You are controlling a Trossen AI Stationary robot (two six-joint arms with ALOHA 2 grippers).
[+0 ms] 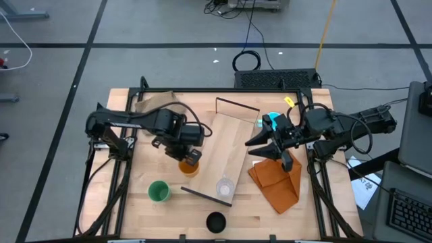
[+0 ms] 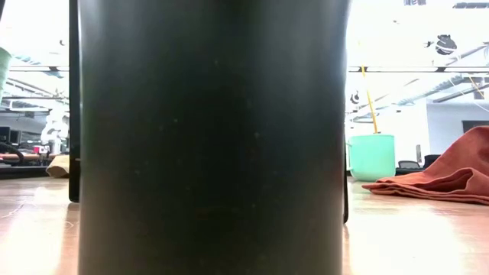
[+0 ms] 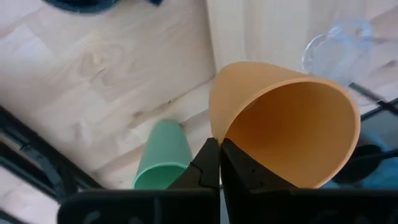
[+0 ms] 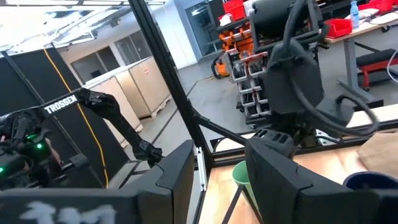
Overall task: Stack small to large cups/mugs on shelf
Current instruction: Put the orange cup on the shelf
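1. Shelf [image 1: 226, 152]: only the clear cup [image 1: 225, 187] stands on it.
2. Left gripper [image 1: 191, 159] clamped on orange cup [image 1: 188, 166], beside the shelf's edge.
3. Right gripper [image 1: 270, 147] fingers apart, empty.
4. Green cup [image 1: 158, 192], black cup [image 1: 215, 222] not yet placed.

The high view looks straight down on the whole counter [image 1: 135, 216]. The low view sits at counter height, almost against the black cup [image 2: 210, 137], which lies at 6 o'clock from above [image 1: 215, 221]. The left wrist view looks closely down onto the orange cup [image 3: 292, 124]; the right wrist view faces level across the room.
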